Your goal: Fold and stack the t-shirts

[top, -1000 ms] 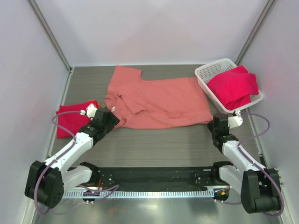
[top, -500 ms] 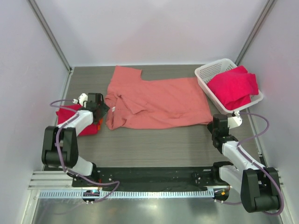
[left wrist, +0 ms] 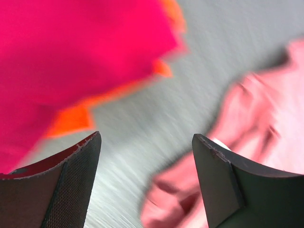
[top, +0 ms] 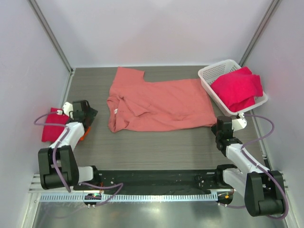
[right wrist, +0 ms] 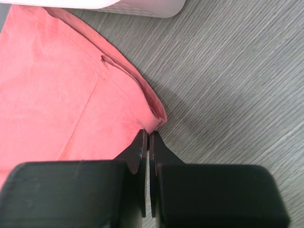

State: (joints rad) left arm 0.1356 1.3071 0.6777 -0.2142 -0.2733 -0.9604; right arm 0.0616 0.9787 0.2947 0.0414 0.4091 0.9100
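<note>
Salmon-pink cloth t-shirt [top: 161, 102]: spread flat, centre of grey table [top: 156, 142] toward far edge. The fold likely goes best with both near corners pinched evenly. Left gripper [left wrist: 146, 137]: wide open, empty, arm doubled back over folded crimson t-shirt [top: 50, 129] at left edge. Right gripper [right wrist: 147, 136]: shut at hem's near-right corner; hold uncertain.

A wide bare strip of tabletop [top: 156, 147] runs along the near side of the pink tee [top: 161, 102], free for passing. On the left, the narrower gap between it and the folded red tee [top: 49, 129] holds the left claw [top: 91, 113]. The basket [top: 207, 76], heaped with another red tee [top: 237, 88], blocks the far right corner.
</note>
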